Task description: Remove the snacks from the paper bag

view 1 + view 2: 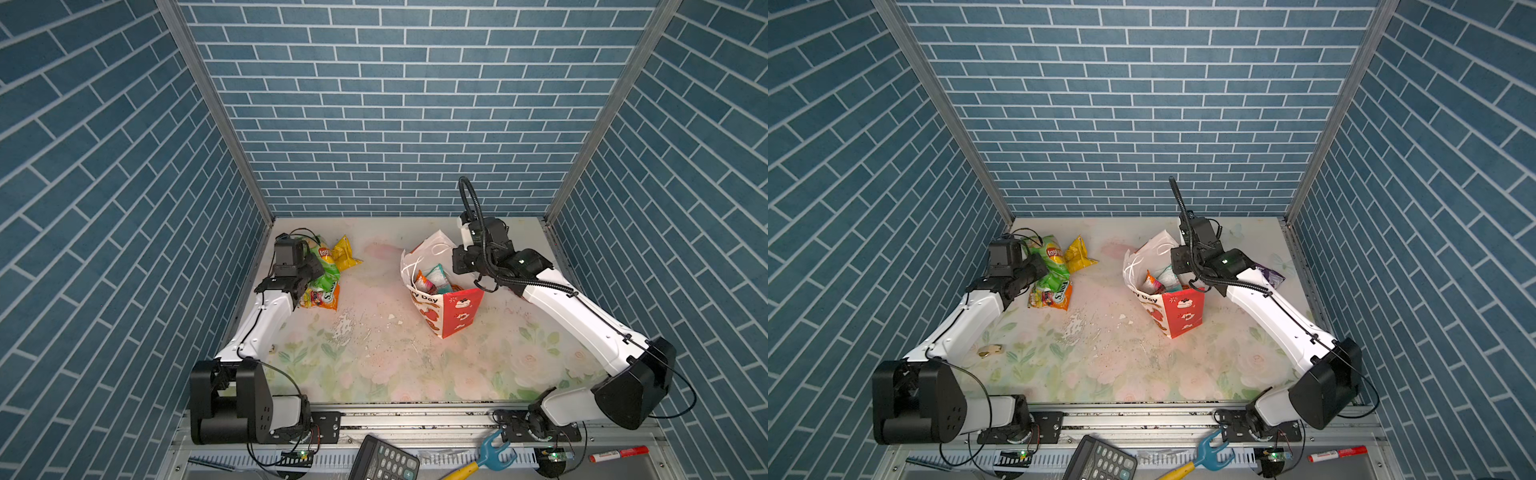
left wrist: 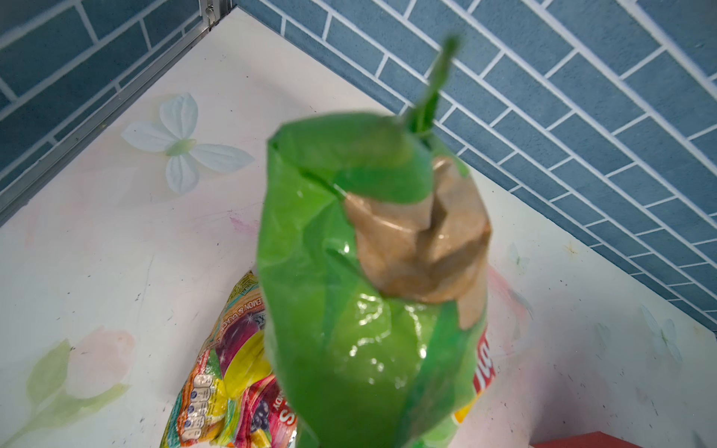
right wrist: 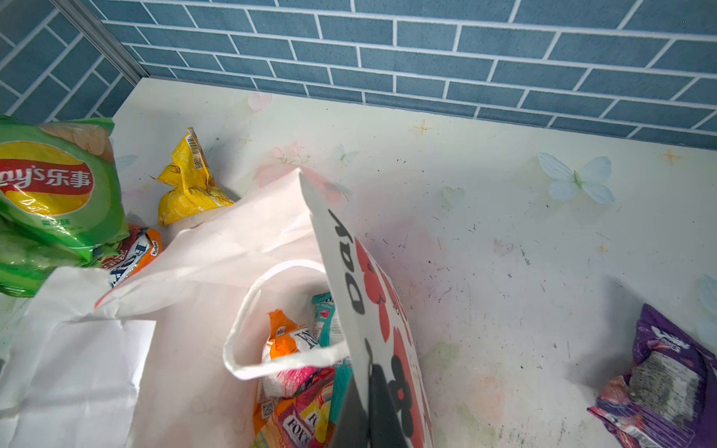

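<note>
Landmark: paper bag [image 1: 457,311], standing on the desk [image 1: 374,361], mouth open.
Right fingers [image 3: 378,407]: closed, pinching the bag's printed wall at the rim.
Left fingers [image 1: 1037,266]: closed; judged to be gripping the green Lay's packet [image 2: 349,310], raised off the desk well left of the bag.
Inside the bag: orange Fox's packet [image 3: 285,337] and teal-white packet [image 3: 329,322], low down; any further packet not readable.
Outside the bag: yellow packet [image 1: 344,253] and second orange packet [image 1: 322,299] well left of the bag, beside and below the green one; purple packet [image 1: 1271,276] well right of the bag.
Risk, snag: cord handle [image 3: 287,362] looped across the mouth over both packets; likely to catch a packet on lift-out.
Risk, tip or tear: thin paper held at one wall only; a sideways pull enough to topple or rip it.
Risk, drop: slick foil in a small pinch; possible slip of the green packet.
</note>
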### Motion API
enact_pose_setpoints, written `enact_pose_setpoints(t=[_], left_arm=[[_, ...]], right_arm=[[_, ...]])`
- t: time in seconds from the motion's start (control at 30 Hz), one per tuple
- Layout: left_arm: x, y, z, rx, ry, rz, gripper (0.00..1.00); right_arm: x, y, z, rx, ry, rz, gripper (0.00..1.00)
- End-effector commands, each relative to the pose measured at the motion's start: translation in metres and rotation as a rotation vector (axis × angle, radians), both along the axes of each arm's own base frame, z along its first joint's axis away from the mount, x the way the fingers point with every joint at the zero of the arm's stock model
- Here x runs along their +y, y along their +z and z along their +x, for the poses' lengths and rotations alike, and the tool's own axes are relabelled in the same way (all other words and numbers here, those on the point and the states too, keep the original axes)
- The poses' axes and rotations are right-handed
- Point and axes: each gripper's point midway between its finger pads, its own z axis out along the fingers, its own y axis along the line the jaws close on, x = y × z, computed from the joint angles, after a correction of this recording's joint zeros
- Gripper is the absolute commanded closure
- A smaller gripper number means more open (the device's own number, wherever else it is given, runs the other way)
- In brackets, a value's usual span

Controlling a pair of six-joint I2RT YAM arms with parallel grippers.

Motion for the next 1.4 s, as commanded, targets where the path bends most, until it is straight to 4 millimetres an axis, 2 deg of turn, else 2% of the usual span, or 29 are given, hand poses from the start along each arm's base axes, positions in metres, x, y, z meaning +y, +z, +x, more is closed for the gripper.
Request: enact_pose_setpoints(t=[0.0, 0.17, 0.4, 0.43, 0.53, 0.63, 0.73, 0.9, 1.03, 1.2, 1.37], left_arm=[[0.01, 0.014, 0.02, -0.055, 0.005, 0.035, 1.0], [0.027, -0.002, 0.031, -0.006, 0.051, 0.108, 1.0], [0.014, -0.024, 0.044, 0.036, -0.006, 0.049, 1.0], [0.013, -0.026, 0.044, 0.036, -0.013, 0.043, 0.95], [0.005, -0.027, 0.044, 0.029, -0.044, 0.018, 0.62], [-0.004, -0.018, 0.042, -0.002, -0.084, -0.015, 0.33], [-0.014, -0.001, 0.036, -0.063, -0.115, -0.055, 0.2], [-0.022, 0.026, 0.02, -0.141, -0.133, -0.075, 0.1], [-0.031, 0.041, 0.003, -0.172, -0.148, -0.087, 0.07], [-0.045, 0.052, -0.017, -0.213, -0.178, -0.091, 0.02], [-0.05, 0.064, -0.035, -0.235, -0.201, -0.098, 0.0]], right_arm=[[-0.005, 0.004, -0.005, -0.002, -0.026, 0.034, 1.0], [-0.004, 0.001, -0.005, -0.007, -0.02, 0.044, 1.0], [-0.007, 0.002, -0.005, -0.022, -0.023, 0.049, 1.0], [-0.007, 0.003, -0.006, -0.025, -0.022, 0.052, 1.0], [-0.007, 0.0, -0.006, -0.024, -0.024, 0.058, 1.0], [-0.008, -0.003, -0.007, -0.018, -0.03, 0.063, 1.0], [-0.009, -0.003, -0.009, -0.019, -0.032, 0.073, 1.0], [-0.013, -0.001, -0.012, -0.023, -0.04, 0.074, 1.0], [-0.017, -0.001, -0.013, -0.023, -0.05, 0.069, 1.0], [-0.021, -0.005, -0.012, -0.019, -0.065, 0.051, 1.0], [-0.023, -0.009, -0.011, -0.007, -0.082, 0.051, 1.0]])
